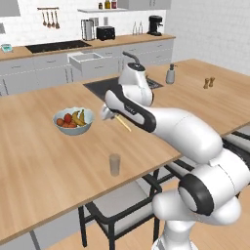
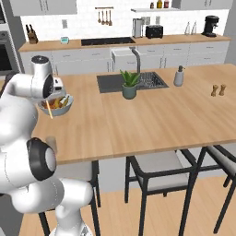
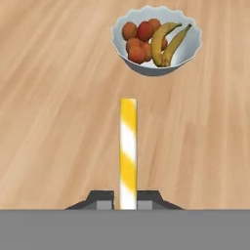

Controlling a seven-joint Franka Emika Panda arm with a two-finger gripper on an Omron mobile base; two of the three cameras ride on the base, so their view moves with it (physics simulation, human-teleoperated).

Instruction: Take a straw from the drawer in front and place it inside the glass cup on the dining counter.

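Visibly, claw (image 3: 128, 205) pinches yellow-white striped straw (image 3: 128, 151).

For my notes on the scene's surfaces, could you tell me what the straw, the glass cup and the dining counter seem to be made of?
The straw, held in the gripper, looks like matte paper, with yellow and white stripes, though plastic is possible. The glass cup seems clear glass: the wood shows through it. The dining counter looks like light wood with visible grain and a low sheen.
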